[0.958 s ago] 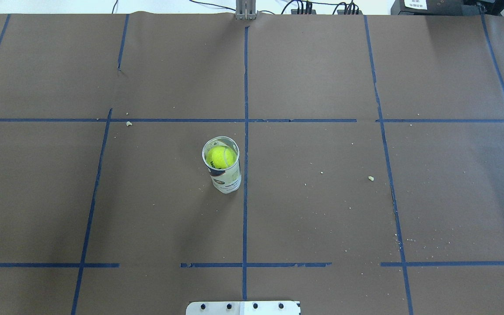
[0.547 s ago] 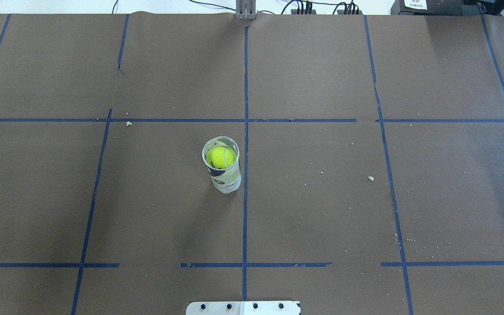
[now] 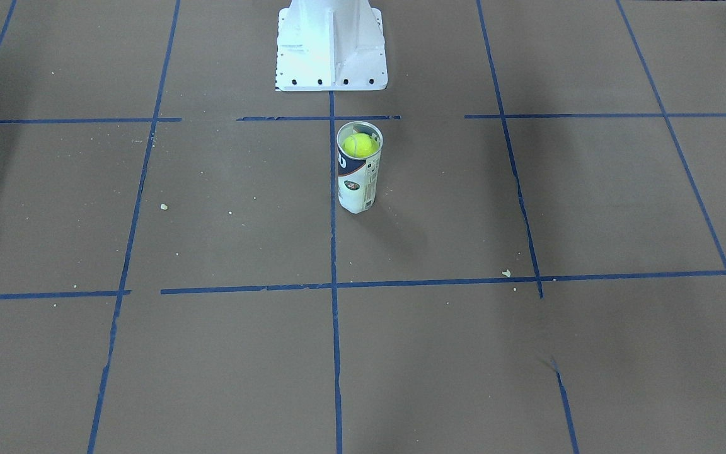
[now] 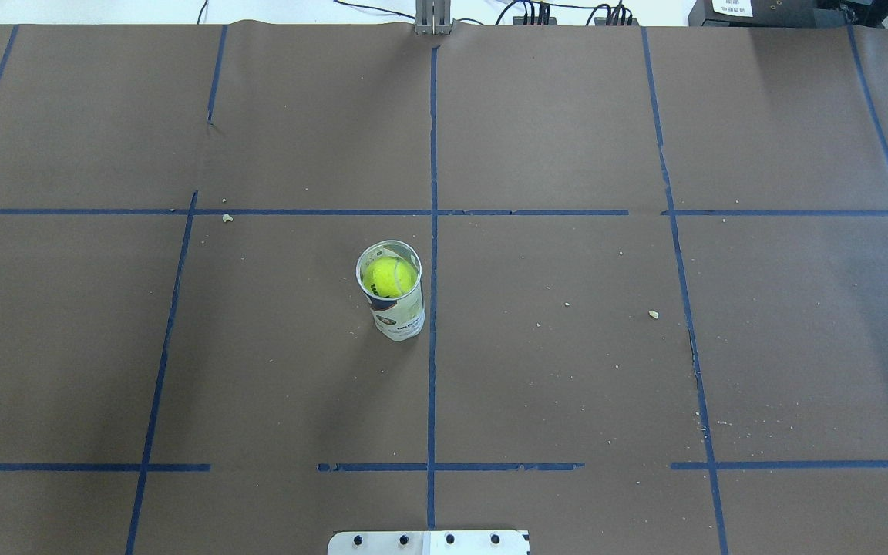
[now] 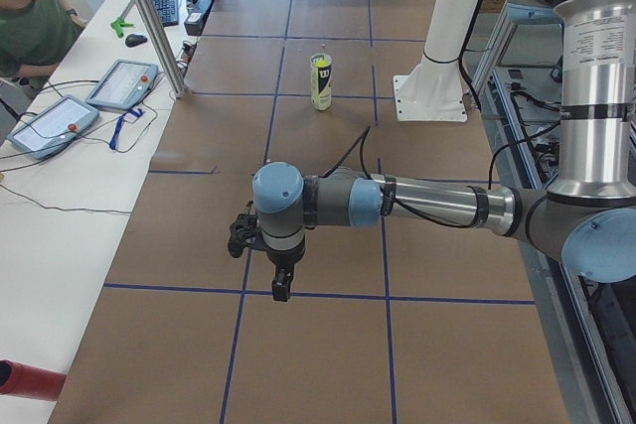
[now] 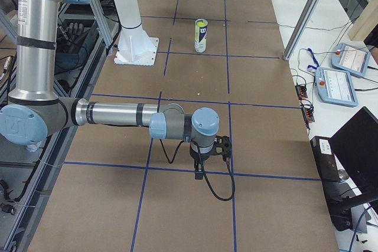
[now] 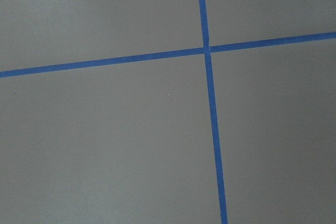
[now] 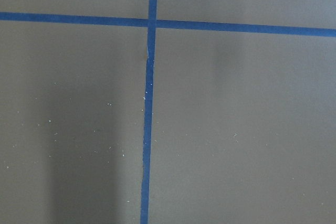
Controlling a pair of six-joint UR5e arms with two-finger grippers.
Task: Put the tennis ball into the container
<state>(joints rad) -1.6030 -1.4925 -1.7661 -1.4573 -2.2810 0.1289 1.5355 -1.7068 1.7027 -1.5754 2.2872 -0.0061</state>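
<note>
Tennis ball (image 4: 389,277) sits inside the upright tennis-ball can (image 4: 400,312), well apart from both jaws, seemingly delivered, so the left gripper (image 5: 281,288) and right gripper (image 6: 199,172) hang aside, their opening impossible to tell.

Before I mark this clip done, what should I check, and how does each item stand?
1. Ball inside can: ok.
2. Can upright, mouth up: ok.
3. Left gripper away from can: ok.
4. Right gripper away from can: ok.
5. Jaws open on both: cannot tell; they show only in the side views.
</note>
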